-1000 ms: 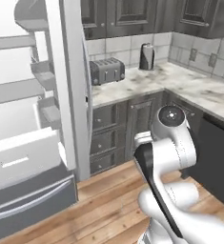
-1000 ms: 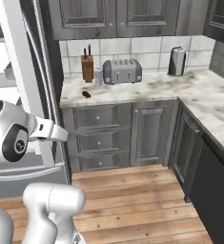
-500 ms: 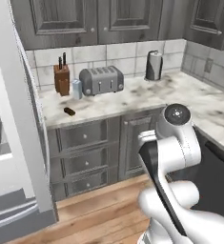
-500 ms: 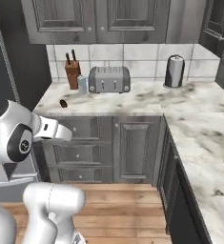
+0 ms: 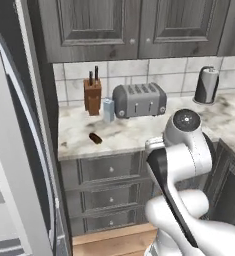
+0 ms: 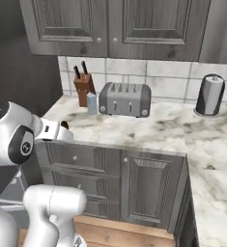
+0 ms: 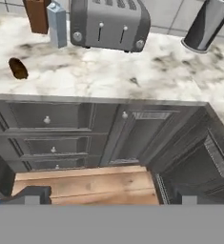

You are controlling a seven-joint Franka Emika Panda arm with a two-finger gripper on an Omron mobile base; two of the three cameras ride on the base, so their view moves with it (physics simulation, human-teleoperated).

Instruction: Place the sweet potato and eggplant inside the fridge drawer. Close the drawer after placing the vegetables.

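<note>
Brown tuber: the sweet potato (image 5: pixel 95 138) lies on the marble counter (image 5: pixel 139 134), front-left of the toaster (image 5: pixel 139 99).
Long axis: flat, running from back-left to front-right in the left base view.
Neighbours: knife block (image 5: pixel 92 93) behind it.
Gripper (image 7: pixel 108 199): fingers spread wide, holding nothing.

marble counter (image 7: pixel 132 71): sweet potato (image 7: pixel 18 68), toaster (image 7: pixel 108 23), knife block (image 7: pixel 37 14), dark canister (image 7: pixel 206 24).
</note>
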